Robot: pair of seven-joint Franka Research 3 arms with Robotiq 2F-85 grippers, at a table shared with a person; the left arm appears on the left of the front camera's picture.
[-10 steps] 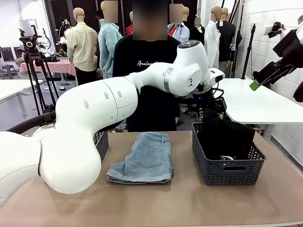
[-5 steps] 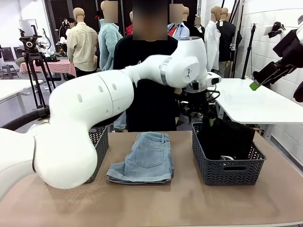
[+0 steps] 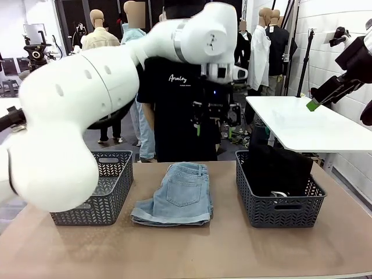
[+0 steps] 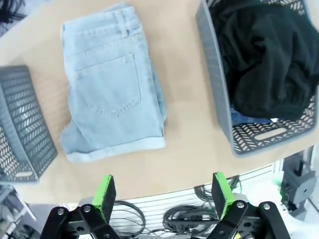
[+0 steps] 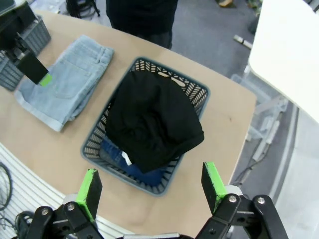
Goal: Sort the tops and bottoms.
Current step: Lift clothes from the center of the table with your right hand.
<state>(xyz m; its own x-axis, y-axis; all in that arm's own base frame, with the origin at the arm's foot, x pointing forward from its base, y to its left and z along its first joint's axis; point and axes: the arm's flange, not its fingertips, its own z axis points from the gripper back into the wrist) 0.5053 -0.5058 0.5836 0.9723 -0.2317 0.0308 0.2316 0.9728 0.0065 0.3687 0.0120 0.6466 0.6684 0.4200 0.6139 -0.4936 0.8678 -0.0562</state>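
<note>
Hovering high above the table (image 3: 232,250), the left gripper (image 4: 163,191) has its jaws spread wide with nothing between them, and it looks straight down on the shorts (image 4: 112,82). The shorts lie flat on the table between the two grey baskets, touching neither. The right gripper (image 5: 152,188) is likewise released and empty, held up off to the right of the right basket (image 3: 279,212). In that basket the black top (image 5: 152,122) is heaped over some dark denim (image 5: 115,151), and a sliver of white cloth (image 5: 127,158) peeks out beneath; too little of it shows to say what it is. The left basket (image 3: 96,192) stands at the other side of the shorts. A person (image 3: 174,116) stands at the far edge of the table.

The step in hand looks like the pickup of the shorts, the one garment loose on the table. The next move calls for the left arm to come down over them, pinch a good fold through both layers, and carry them to the basket meant for bottoms. Which basket that is remains unclear, since a top and denim share the right one.
</note>
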